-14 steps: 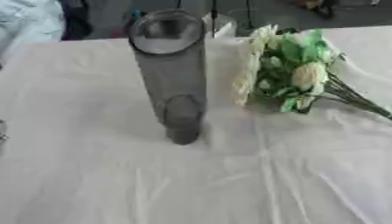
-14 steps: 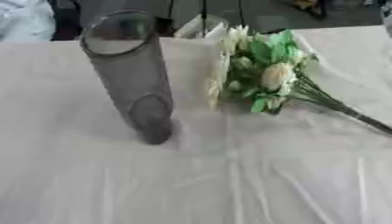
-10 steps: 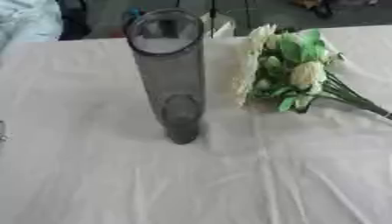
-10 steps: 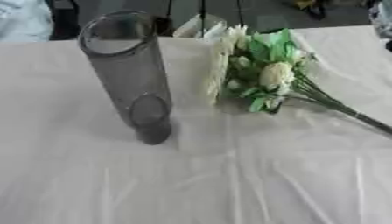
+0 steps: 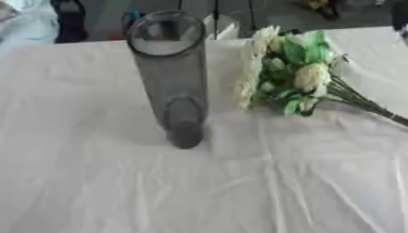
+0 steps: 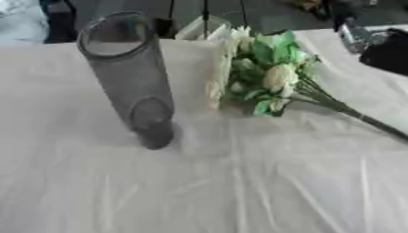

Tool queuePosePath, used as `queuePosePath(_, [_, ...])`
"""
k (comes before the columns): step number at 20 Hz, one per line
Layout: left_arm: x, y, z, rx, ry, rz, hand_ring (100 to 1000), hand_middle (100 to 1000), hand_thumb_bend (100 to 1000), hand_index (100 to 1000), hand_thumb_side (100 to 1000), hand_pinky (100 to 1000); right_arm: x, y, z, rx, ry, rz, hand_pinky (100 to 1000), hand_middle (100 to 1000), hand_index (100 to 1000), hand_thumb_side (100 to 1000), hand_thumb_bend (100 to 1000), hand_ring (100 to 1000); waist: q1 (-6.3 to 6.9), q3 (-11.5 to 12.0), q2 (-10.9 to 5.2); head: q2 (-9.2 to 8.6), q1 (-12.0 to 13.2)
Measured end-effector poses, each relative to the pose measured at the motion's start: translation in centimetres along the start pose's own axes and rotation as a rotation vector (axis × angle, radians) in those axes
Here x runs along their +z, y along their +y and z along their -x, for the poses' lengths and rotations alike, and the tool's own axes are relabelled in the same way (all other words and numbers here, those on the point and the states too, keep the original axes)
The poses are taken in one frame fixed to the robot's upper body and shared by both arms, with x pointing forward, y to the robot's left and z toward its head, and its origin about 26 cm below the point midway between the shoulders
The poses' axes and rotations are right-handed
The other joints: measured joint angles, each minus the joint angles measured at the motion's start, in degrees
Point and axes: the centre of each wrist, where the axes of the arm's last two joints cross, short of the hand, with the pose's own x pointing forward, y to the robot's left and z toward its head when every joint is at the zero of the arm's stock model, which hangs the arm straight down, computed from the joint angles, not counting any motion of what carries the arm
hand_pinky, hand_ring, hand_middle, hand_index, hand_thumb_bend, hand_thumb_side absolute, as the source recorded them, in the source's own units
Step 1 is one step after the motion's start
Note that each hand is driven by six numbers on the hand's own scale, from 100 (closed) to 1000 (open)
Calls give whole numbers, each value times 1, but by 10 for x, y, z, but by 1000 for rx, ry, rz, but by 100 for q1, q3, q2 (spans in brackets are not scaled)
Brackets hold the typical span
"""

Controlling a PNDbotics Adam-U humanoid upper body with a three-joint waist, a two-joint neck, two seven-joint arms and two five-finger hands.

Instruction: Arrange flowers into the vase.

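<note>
A tall smoky-grey glass vase [image 5: 171,77] stands upright on the white tablecloth [image 5: 199,191], left of centre, with nothing inside it. To its right lies a bunch of cream flowers [image 5: 291,73] with green leaves, heads toward the vase. Their dark stems [image 6: 363,119] trail off to the right. A black and silver shape, my right hand [image 6: 381,48], shows at the upper right of the right eye view, above and beyond the stems and apart from the flowers. Its fingers are too blurred to read. My left hand is in no view.
A pale translucent bin [image 6: 199,29] stands on the floor beyond the table's far edge, left of the flower heads. Beyond that edge are dark floor and furniture legs [image 5: 239,9], with light cloth [image 5: 24,27] at the upper left. The tablecloth is creased near me.
My right hand has come into the upper right corner of the right eye view. The vase and the flowers lie where they were.
</note>
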Motion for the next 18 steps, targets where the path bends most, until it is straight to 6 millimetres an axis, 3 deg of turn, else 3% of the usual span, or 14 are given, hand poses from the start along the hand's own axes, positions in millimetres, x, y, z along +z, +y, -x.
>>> queuePosePath(9, [0, -1, 0, 9, 9, 11, 841, 845, 100, 905, 1000, 667, -11, 1, 7, -26, 73, -299, 754, 864, 959, 884, 423, 880, 0, -3, -15, -7, -181])
queuePosePath(18, [0, -3, 0, 15, 14, 20, 855, 847, 100, 898, 1000, 666, -14, 17, 10, -31, 102, -438, 743, 863, 955, 858, 397, 863, 0, 18, -36, -61, -205])
